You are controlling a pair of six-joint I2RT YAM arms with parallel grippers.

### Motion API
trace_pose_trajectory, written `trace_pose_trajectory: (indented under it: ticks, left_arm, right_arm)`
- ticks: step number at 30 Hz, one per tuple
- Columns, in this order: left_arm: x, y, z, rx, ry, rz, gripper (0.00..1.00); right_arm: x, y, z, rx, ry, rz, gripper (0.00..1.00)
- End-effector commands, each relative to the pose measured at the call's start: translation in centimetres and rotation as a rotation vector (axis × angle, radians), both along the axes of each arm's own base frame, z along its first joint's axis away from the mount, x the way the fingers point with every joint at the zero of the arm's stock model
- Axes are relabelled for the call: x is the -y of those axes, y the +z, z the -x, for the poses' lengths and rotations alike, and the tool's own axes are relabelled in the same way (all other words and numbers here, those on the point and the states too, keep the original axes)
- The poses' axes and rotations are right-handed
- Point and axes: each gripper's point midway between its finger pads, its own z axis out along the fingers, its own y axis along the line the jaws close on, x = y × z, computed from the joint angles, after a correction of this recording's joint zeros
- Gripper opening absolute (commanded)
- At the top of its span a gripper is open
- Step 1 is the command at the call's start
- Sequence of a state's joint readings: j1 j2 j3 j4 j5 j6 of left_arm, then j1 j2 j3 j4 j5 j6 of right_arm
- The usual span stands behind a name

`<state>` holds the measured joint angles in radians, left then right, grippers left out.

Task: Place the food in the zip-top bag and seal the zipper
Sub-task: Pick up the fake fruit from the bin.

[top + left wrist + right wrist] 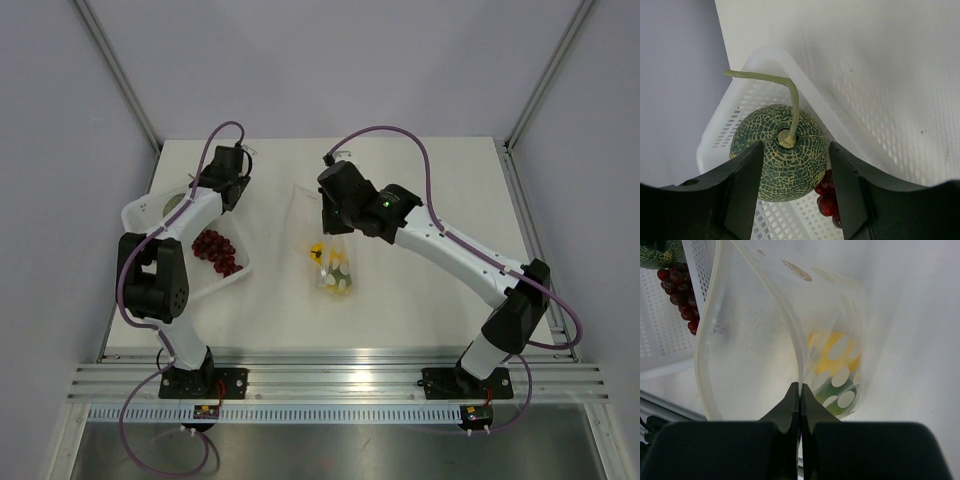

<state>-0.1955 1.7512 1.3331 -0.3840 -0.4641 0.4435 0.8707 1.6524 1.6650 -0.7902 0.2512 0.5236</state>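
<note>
The grey-green netted fruit [782, 165] with its thin bent stem lies at the far end of the white tray [765, 55]. My left gripper [795, 146] is open and still above it, with neither finger at its sides yet. The zip-top bag [322, 235] lies mid-table, and yellow food [830, 352] plus something green show through its dotted wall. My right gripper [799, 385] is shut on one wall of the bag's mouth, which it holds up and open. The zipper [702, 340] curves as a pale strip along the mouth edge.
A bunch of dark red grapes [215, 250] lies in the tray [140, 215], just beside the netted fruit [175, 200]. The tray sits at the table's left edge, near the grey wall. Metal rails run along the near edge by the arm bases.
</note>
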Motion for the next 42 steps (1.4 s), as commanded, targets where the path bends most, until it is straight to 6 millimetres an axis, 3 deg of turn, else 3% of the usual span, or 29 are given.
trace_pose_trajectory:
  ticks: [1, 8, 18, 22, 30, 37, 42]
  left_arm:
    - [-0.8, 0.9, -1.2, 0.047, 0.003, -0.014, 0.57]
    - [-1.4, 1.9, -0.9, 0.083, 0.008, 0.005, 0.54]
    - [-2.6, -2.2, -0.4, -0.007, 0.056, -0.026, 0.53]
    - [-3.1, -3.1, -1.1, -0.020, 0.058, -0.068, 0.44]
    - [-4.8, -2.5, -2.2, 0.047, 0.104, -0.135, 0.43]
    - [-4.7, -3.6, -2.8, 0.040, 0.093, -0.145, 0.42]
    - [-5.3, -3.8, -2.7, 0.028, 0.129, -0.180, 0.19]
  right_arm:
    - [-0.2, 1.5, -0.5, 0.044, -0.003, -0.014, 0.00]
    - [-0.7, 1.0, -0.6, 0.034, 0.009, -0.016, 0.00]
    - [-0.8, 0.7, -0.5, 0.028, 0.014, -0.013, 0.00]
    - [-0.8, 0.8, -0.6, 0.030, 0.017, -0.010, 0.00]
    - [-1.2, 0.3, -0.6, 0.018, 0.026, -0.008, 0.00]
    - [-1.6, -0.1, -0.9, 0.012, 0.037, -0.005, 0.00]
    - [-1.8, 0.0, -0.9, 0.015, 0.043, -0.010, 0.00]
